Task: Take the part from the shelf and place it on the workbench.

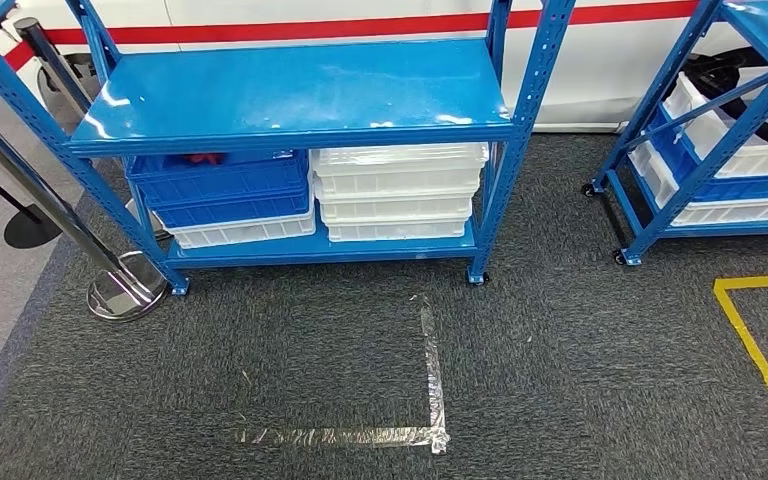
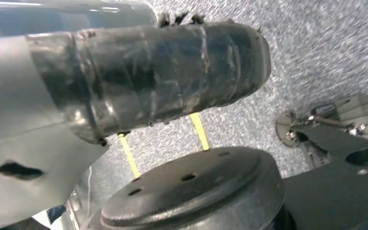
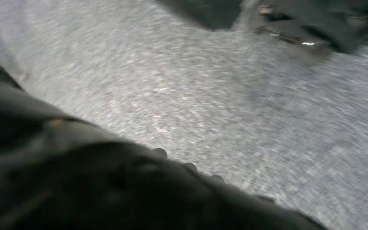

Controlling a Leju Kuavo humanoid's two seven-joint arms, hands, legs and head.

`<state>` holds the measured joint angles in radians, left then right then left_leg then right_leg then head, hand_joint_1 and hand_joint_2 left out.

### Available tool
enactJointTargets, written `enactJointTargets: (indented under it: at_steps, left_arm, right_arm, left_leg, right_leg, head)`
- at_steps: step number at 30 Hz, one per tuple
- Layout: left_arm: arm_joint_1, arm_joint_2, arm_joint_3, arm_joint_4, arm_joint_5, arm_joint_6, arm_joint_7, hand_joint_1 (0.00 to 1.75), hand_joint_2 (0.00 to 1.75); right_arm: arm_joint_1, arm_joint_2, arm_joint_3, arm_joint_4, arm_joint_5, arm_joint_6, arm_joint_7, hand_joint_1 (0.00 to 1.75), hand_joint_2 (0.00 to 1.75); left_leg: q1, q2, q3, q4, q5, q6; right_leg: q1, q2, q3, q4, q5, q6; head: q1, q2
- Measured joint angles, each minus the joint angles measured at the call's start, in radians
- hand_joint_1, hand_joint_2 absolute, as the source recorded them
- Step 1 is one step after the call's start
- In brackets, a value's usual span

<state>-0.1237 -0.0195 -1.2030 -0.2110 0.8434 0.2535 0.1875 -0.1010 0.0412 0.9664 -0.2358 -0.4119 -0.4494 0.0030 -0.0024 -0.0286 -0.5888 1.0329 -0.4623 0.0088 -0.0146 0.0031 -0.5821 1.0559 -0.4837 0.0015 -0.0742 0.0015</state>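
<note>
A blue shelf rack stands ahead on the grey carpet, and its top board is bare. On the lower level sit stacked blue bins and stacked white bins. Something small and red shows in the top blue bin; I cannot tell what it is. In the left wrist view my left hand hangs over the carpet as a grey cover and a thick part wrapped in black tape, its fingers hidden. In the right wrist view my right hand is a dark blurred shape above the floor.
A second blue rack with white bins stands at the right. A barrier post with a chrome base is at the shelf's left front leg. Silver tape marks a corner on the carpet before the shelf, and yellow tape lies at the right.
</note>
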Motion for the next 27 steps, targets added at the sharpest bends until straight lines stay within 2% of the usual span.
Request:
enactJointTargets:
  at_steps: [2, 3, 5, 6, 7, 8, 10, 11, 13, 15, 18, 19, 22, 24, 26, 27]
  left_arm:
    - [0.001, 0.003, 0.0, 0.0, -0.004, -0.004, 0.007, 0.0, 0.0]
    - [0.0, 0.003, -0.001, 0.0, -0.005, -0.006, 0.008, 0.0, 0.0]
    - [0.0, 0.004, -0.002, 0.0, -0.007, -0.005, 0.007, 0.0, 0.0]
    - [0.001, 0.004, -0.003, 0.0, -0.007, -0.002, 0.007, 0.0, 0.0]
    - [0.001, 0.004, -0.004, 0.0, -0.008, 0.001, 0.007, 0.0, 0.0]
    - [0.002, 0.004, -0.004, 0.0, -0.008, 0.005, 0.007, 0.0, 0.0]
    - [0.001, 0.005, -0.006, 0.0, -0.009, 0.008, 0.008, 0.0, 0.0]
    - [0.0, 0.007, -0.007, 0.0, -0.009, 0.008, 0.009, 0.0, 0.0]
    - [-0.001, 0.01, -0.01, 0.0, -0.009, 0.006, 0.01, 0.0, 0.0]
    - [-0.001, 0.01, -0.011, 0.0, -0.009, 0.004, 0.012, 0.0, 0.0]
    - [0.001, 0.013, -0.013, 0.0, -0.009, 0.005, 0.013, 0.0, 0.0]
    - [0.001, 0.014, -0.013, 0.0, -0.009, 0.007, 0.012, 0.0, 0.44]
    - [0.0, 0.015, -0.016, 0.0, -0.01, 0.01, 0.007, 0.0, 1.75]
    - [0.0, 0.015, -0.017, 0.0, -0.01, 0.01, 0.007, 0.0, 1.75]
    - [0.0, 0.015, -0.017, 0.0, -0.01, 0.009, 0.005, 0.0, 1.75]
    - [0.0, 0.015, -0.017, 0.0, -0.01, 0.009, 0.005, 0.0, 1.75]
  right_arm:
    - [0.0, 0.0, 0.0, 0.001, 0.026, 0.016, 0.026, 0.0, 0.0]
    - [-0.001, 0.0, 0.001, 0.001, 0.034, 0.022, 0.037, 0.0, 0.0]
    - [-0.001, 0.0, 0.001, 0.001, 0.033, 0.034, 0.052, 0.0, 0.87]
    - [-0.001, 0.0, 0.001, 0.001, 0.026, 0.04, 0.057, 0.0, 1.31]
    - [-0.001, 0.0, 0.001, 0.001, 0.018, 0.044, 0.061, 0.0, 1.75]
    - [-0.001, 0.0, 0.001, 0.001, 0.011, 0.047, 0.064, 0.0, 1.75]
    - [-0.001, 0.0, 0.001, 0.001, 0.0, 0.052, 0.066, 0.0, 1.75]
    - [-0.002, 0.001, 0.001, 0.001, -0.004, 0.056, 0.066, 0.0, 1.75]
    - [-0.002, 0.002, 0.001, 0.0, -0.012, 0.062, 0.064, 0.0, 1.75]
    - [-0.003, 0.003, 0.001, 0.0, -0.018, 0.063, 0.062, 0.0, 1.75]
    - [-0.002, 0.006, 0.001, 0.0, -0.029, 0.063, 0.054, 0.0, 0.44]
    - [-0.003, 0.006, 0.001, 0.0, -0.034, 0.064, 0.049, 0.0, 0.0]
    - [-0.003, 0.006, 0.001, 0.0, -0.045, 0.067, 0.035, 0.0, 0.0]
    - [-0.003, 0.006, 0.001, 0.0, -0.044, 0.071, 0.033, 0.0, 0.0]
    - [-0.003, 0.007, 0.001, 0.0, -0.04, 0.074, 0.033, 0.0, 0.87]
    - [-0.003, 0.007, 0.001, 0.0, -0.039, 0.075, 0.033, 0.0, 1.16]
  left_leg:
    - [0.002, 0.005, -0.011, 0.027, -0.021, -0.009]
    - [0.004, 0.01, -0.03, 0.068, -0.046, -0.014]
    - [0.006, 0.017, -0.089, 0.194, -0.104, -0.022]
    - [0.007, 0.019, -0.117, 0.249, -0.12, -0.024]
    - [0.007, 0.019, -0.13, 0.271, -0.117, -0.024]
    - [0.007, 0.02, -0.123, 0.252, -0.095, -0.021]
    - [0.004, 0.023, -0.066, 0.128, -0.027, -0.008]
    - [0.002, 0.025, -0.033, 0.062, -0.003, -0.003]
    - [-0.001, 0.027, -0.001, -0.007, 0.011, -0.008]
    - [-0.002, 0.025, 0.001, -0.012, 0.01, -0.015]
    - [-0.003, 0.024, 0.001, -0.012, 0.01, -0.01]
    - [-0.003, 0.024, 0.001, -0.012, 0.01, -0.009]
    - [-0.003, 0.024, 0.002, -0.012, 0.008, -0.005]
    - [-0.003, 0.024, 0.002, -0.012, 0.009, -0.004]
    - [-0.003, 0.024, 0.002, -0.012, 0.009, -0.003]
    - [-0.003, 0.024, 0.002, -0.012, 0.009, -0.003]
  right_leg:
    - [-0.003, -0.003, 0.007, -0.004, 0.002, -0.011]
    - [-0.005, -0.005, 0.009, -0.006, 0.003, -0.015]
    - [-0.003, -0.007, 0.009, -0.005, 0.002, -0.019]
    - [-0.002, -0.009, 0.01, -0.005, 0.002, -0.021]
    - [-0.001, -0.01, 0.011, -0.005, 0.001, -0.021]
    - [0.0, -0.01, 0.012, -0.005, -0.001, -0.022]
    - [0.002, -0.01, 0.018, -0.006, -0.003, -0.021]
    - [0.005, -0.01, 0.019, -0.004, -0.006, -0.02]
    - [0.009, -0.01, 0.018, -0.004, -0.008, -0.02]
    - [0.01, -0.012, 0.017, -0.007, -0.006, -0.02]
    - [0.011, -0.012, 0.021, -0.013, -0.004, -0.015]
    - [0.011, -0.012, 0.022, -0.015, -0.003, -0.014]
    - [0.011, -0.012, 0.025, -0.019, -0.002, -0.012]
    - [0.011, -0.012, 0.026, -0.021, -0.001, -0.01]
    - [0.011, -0.012, 0.026, -0.021, 0.0, -0.008]
    - [0.011, -0.012, 0.026, -0.022, 0.001, -0.008]
  head:
    - [-0.004, 0.0]
    - [-0.006, 0.0]
    - [-0.01, 0.0]
    - [-0.01, 0.0]
    - [-0.01, 0.0]
    - [-0.01, 0.0]
    - [-0.01, 0.0]
    - [-0.01, 0.0]
    - [-0.008, 0.0]
    - [-0.008, 0.0]
    - [-0.008, 0.0]
    - [-0.008, 0.0]
    - [-0.008, 0.0]
    - [-0.008, 0.0]
    - [-0.008, 0.0]
    - [-0.008, 0.0]
